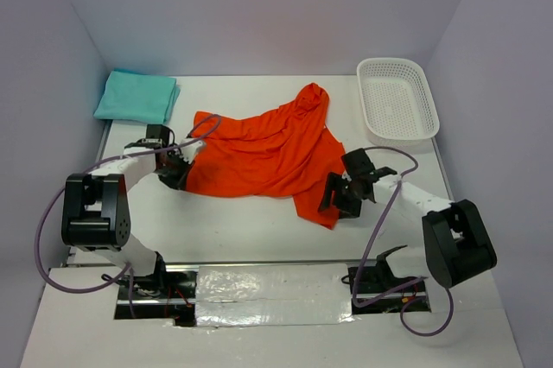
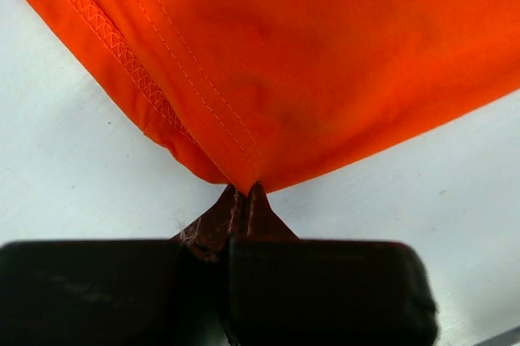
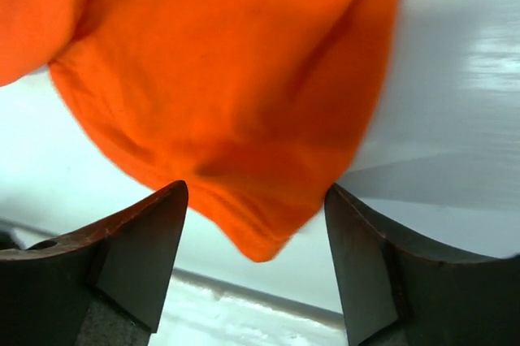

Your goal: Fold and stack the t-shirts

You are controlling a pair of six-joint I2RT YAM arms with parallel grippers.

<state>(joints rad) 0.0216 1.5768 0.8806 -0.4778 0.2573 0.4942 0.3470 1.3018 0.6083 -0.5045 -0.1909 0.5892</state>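
Observation:
An orange t-shirt (image 1: pixel 268 152) lies spread and rumpled across the middle of the white table. My left gripper (image 1: pixel 177 169) is shut on the shirt's left corner; in the left wrist view the cloth (image 2: pixel 309 62) runs into the closed tips (image 2: pixel 245 192). My right gripper (image 1: pixel 339 199) stands open at the shirt's lower right corner. In the right wrist view that corner (image 3: pixel 244 118) hangs between the two fingers (image 3: pixel 146 240) without being pinched. A folded teal-aqua t-shirt (image 1: pixel 136 96) lies at the back left.
A white mesh basket (image 1: pixel 397 100) stands at the back right. Purple cables loop from both arms near the bases. Grey walls close the table on three sides.

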